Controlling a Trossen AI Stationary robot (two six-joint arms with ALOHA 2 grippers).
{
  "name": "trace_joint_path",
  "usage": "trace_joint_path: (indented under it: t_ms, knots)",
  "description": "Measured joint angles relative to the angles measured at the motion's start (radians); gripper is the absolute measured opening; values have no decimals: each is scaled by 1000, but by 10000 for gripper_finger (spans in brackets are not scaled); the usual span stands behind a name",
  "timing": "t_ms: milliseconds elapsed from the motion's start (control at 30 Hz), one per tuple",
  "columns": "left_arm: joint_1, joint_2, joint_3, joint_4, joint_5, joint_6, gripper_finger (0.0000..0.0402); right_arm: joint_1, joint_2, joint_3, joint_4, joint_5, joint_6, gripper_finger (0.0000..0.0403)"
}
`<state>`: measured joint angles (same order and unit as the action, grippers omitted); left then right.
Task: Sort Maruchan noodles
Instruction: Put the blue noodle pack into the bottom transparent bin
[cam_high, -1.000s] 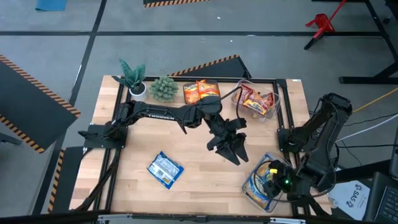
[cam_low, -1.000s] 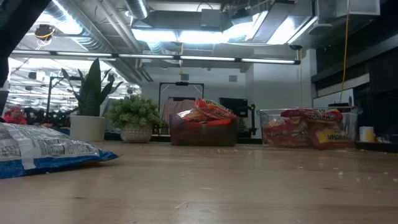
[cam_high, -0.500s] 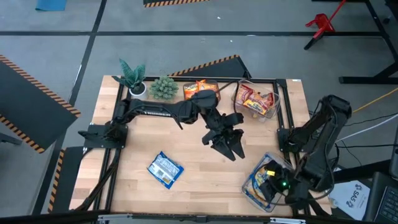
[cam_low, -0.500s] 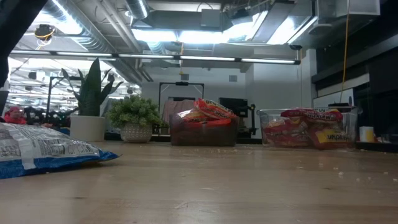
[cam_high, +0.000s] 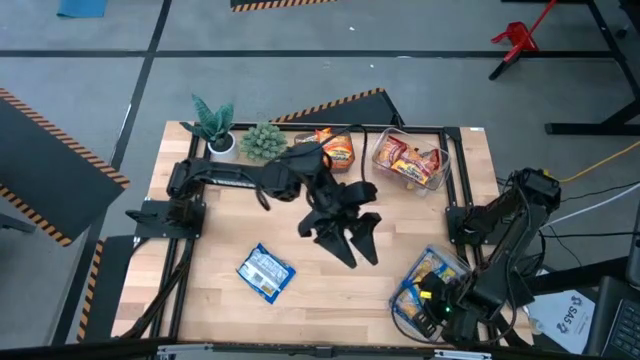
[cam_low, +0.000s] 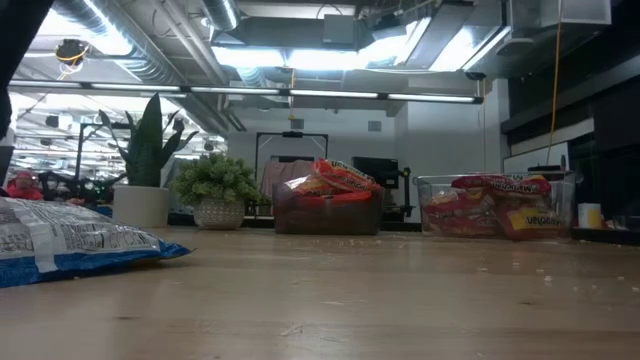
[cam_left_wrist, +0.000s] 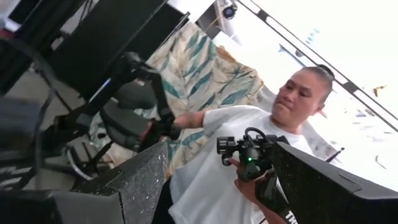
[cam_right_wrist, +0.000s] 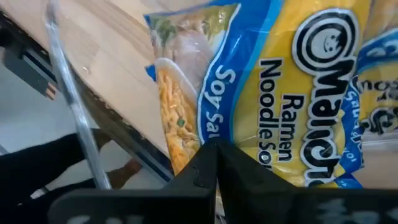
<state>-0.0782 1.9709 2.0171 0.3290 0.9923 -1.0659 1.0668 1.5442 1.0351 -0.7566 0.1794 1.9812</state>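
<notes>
The left gripper (cam_high: 352, 243) hangs mid-table, arm stretched out, fingers spread and empty. The right gripper (cam_high: 428, 305), arm folded low, sits fingers pinched together over a blue soy-sauce packet (cam_right_wrist: 298, 93) in the near-right clear bin (cam_high: 410, 318) (another blue packet (cam_high: 265, 272) lies loose).

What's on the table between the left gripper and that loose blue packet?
Nothing: in the high view only bare wood separates the open left gripper from the blue packet.
</notes>
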Motion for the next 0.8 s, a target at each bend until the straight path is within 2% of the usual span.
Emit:
trace_joint_path:
  t_ms: [167, 300, 367, 467, 533, 633, 733, 800]
  knots:
    - [-15, -62, 0, -7, -26, 1, 286, 0, 2, -1, 5, -8, 0, 9]
    - [-20, -121, 1, -57, -18, 21, 286, 0, -42, 28, -13, 75, -8, 9]
    - [-23, -159, 1, -181, -20, 112, 286, 0, -60, 52, -36, 134, -30, 9]
    - [-37, -241, 2, -539, -105, 363, 286, 0, -71, 83, -47, 231, -56, 10]
    - [-59, -301, 2, -867, -286, 539, 286, 0, -70, 87, -48, 273, -76, 10]
    - [-131, -357, 2, -1297, -690, 639, 286, 0, -66, 87, -48, 290, -104, 10]
    - [-226, -377, 1, -1598, -1094, 524, 286, 0, -52, 87, -51, 296, -125, 10]
    - [-296, -386, -2, -1782, -1289, 404, 286, 0, -45, 87, -52, 306, -131, 11]
